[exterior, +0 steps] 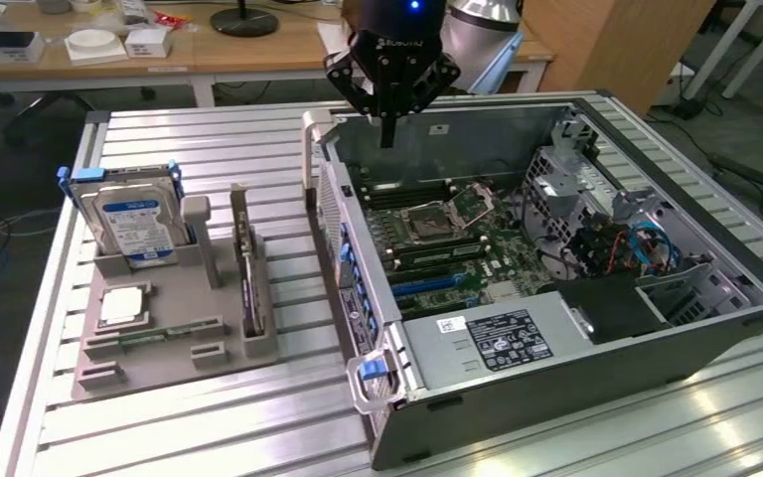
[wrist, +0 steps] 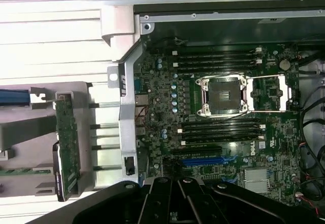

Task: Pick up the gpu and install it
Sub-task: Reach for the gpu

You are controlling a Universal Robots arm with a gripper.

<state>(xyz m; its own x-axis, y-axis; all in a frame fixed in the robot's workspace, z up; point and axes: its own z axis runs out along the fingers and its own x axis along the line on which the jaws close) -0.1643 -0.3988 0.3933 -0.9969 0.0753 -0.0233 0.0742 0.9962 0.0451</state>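
The gpu (exterior: 246, 270) stands on edge in a slot of the grey holder (exterior: 170, 370) on the exterior view's left, its silvery bracket pointing up. In the wrist view the gpu (wrist: 66, 148) appears as a narrow green board beside the case wall. My gripper (exterior: 385, 134) hangs over the inside of the open computer case (exterior: 554, 348), well apart from the gpu. Its fingers are shut together with nothing between them. The gripper's black body (wrist: 179, 196) shows over the motherboard (wrist: 223, 127).
A silver hard drive with a blue label (exterior: 136, 224), a processor chip (exterior: 120, 306) and a memory stick (exterior: 156, 338) share the holder. Inside the case a blue card slot (exterior: 428, 285) lies below the processor socket (exterior: 435, 211). Cables fill the case's right side.
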